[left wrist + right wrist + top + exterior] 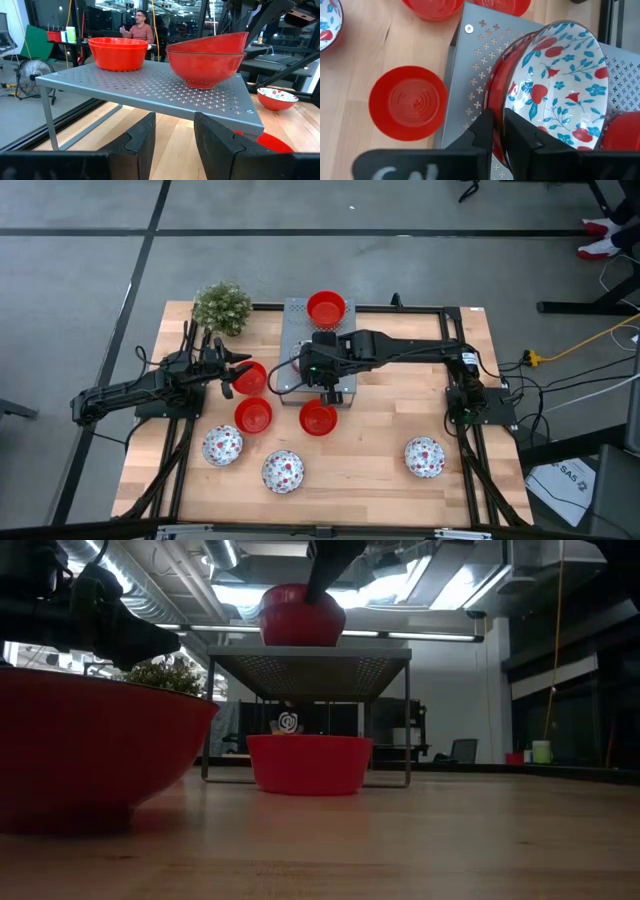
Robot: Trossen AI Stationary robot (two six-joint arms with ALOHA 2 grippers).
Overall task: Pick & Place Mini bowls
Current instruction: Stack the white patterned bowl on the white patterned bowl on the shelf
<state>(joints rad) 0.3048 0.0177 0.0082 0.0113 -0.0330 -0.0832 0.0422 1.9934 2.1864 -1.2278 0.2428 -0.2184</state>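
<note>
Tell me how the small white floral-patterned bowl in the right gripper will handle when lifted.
Its gloss suggests the white floral-patterned bowl is rigid but slippery. The right gripper pinches only one rim edge, so it may pivot. It sits tilted in another bowl on the grey perforated metal shelf, so probably rocks easily.

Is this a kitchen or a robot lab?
Probably a robot lab or workshop: two dark arms bolted to a wooden table, exposed ceiling ducts, and desks with a floor fan behind.

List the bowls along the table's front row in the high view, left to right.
Patterned bowl → patterned bowl → patterned bowl, well apart from the other two.
</note>
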